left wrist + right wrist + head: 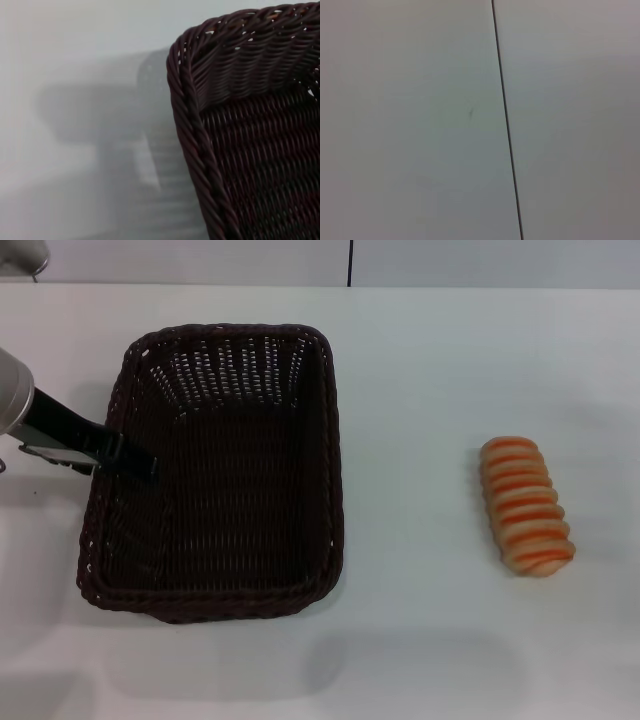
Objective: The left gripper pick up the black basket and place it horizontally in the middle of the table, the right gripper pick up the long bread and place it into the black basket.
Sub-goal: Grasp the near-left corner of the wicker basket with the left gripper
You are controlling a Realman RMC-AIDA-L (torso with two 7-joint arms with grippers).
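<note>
Now | left pincer (135, 462) open at left rim of black basket (240, 540) | basket lay lengthwise on white worktop (420, 370), left of centre | long bread (525, 505) on worktop, well right of basket | right pincer unseen

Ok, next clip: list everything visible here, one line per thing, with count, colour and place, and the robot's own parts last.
black basket: one, dark brown-black wicker, left of centre on the table, long side running away from the robot, nothing inside.
long bread: one, tan with orange-red stripes, on the table to the basket's right, well apart from it.
table: one, white, under everything.
left gripper: one, black, at the basket's left rim, a finger reaching over the rim into the basket; its silver arm enters from the left edge.
right gripper: not seen in any view; its wrist camera shows only a pale surface with a thin dark seam.
</note>
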